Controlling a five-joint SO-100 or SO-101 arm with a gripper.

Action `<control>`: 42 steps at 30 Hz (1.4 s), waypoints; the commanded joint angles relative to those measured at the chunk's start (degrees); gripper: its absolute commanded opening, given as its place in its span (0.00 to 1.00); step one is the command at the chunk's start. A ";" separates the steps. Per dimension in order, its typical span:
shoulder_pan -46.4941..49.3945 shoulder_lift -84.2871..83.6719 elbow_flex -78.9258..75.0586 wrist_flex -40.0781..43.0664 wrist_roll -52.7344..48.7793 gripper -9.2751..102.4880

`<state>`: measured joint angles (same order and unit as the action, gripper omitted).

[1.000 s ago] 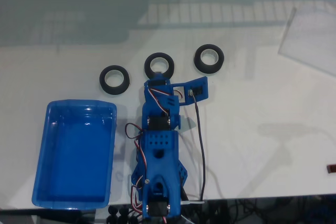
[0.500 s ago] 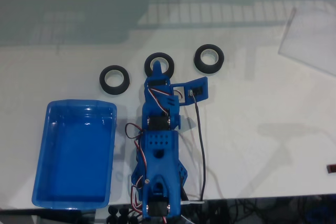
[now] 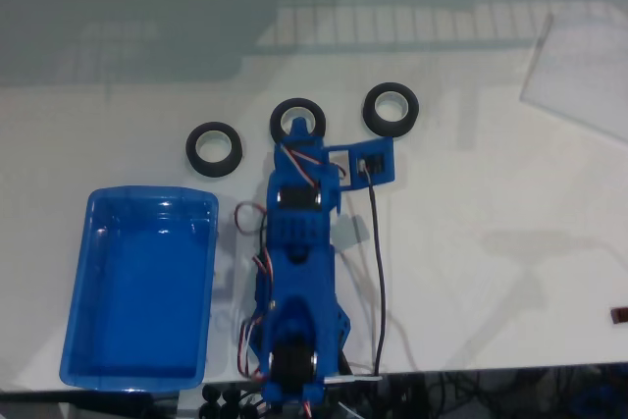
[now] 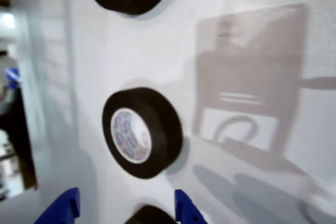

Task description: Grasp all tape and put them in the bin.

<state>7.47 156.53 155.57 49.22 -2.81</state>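
The gripper (image 4: 124,208) is spread open, holding nothing. It straddles the middle tape roll (image 3: 297,122), which lies flat on the bench (image 3: 491,193). The bin (image 3: 88,282) sits well apart, to the left in the fixed view.

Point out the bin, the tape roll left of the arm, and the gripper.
bin (image 3: 137,377): fixed view, on its near rim.
left tape roll (image 3: 196,152): fixed view, on its black band.
gripper (image 4: 126,209): wrist view, midway between the blue fingertips.

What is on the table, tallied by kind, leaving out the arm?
Black tape rolls: 3, namely left, middle, right
Blue bin: 1
Clear sheet: 1
Total: 5
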 commanded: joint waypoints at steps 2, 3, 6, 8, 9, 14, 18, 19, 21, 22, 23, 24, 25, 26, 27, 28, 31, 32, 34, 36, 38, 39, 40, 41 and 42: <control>0.35 -18.28 -13.97 0.18 -0.88 0.29; 0.44 -21.62 -16.17 0.18 -1.05 0.29; 0.18 -30.23 -21.09 0.18 -2.20 0.29; 0.00 -35.42 -23.73 0.18 -2.81 0.29; -0.18 -37.88 -24.87 0.18 -3.16 0.29; -0.62 -48.16 -30.67 0.18 -4.04 0.29; -0.62 -54.05 -35.07 0.18 -4.83 0.29; -0.70 -55.28 -35.86 0.18 -5.01 0.28; -1.05 -57.30 -36.65 0.00 -5.98 0.27; -1.32 -58.10 -36.65 -0.18 -6.50 0.27; -1.58 -58.80 -36.65 -0.18 -6.77 0.27; -1.85 -59.33 -36.65 -0.18 -7.03 0.27; -2.11 -59.77 -36.65 -0.09 -7.38 0.27; -2.20 -60.21 -36.65 -0.09 -7.47 0.27; -2.20 -60.64 -36.74 -0.18 -7.47 0.27; -2.20 -61.00 -36.83 -0.26 -7.65 0.27; -2.20 -61.96 -37.35 -0.70 -7.38 0.24; -2.02 -62.14 -37.53 -0.79 -7.21 0.21; -1.76 -62.31 -38.23 -1.23 -6.86 0.08; -1.41 -62.14 -38.67 -1.23 -6.50 0.08; -1.23 -61.52 -38.67 -1.14 -6.77 0.08; -1.05 -61.08 -38.67 -0.97 -6.77 0.08; -0.97 -60.47 -38.58 -0.79 -6.77 0.08; -0.79 -59.59 -38.50 -0.79 -6.68 0.08; -0.62 -58.45 -38.23 -0.70 -6.68 0.08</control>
<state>5.89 94.66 119.00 48.69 -9.40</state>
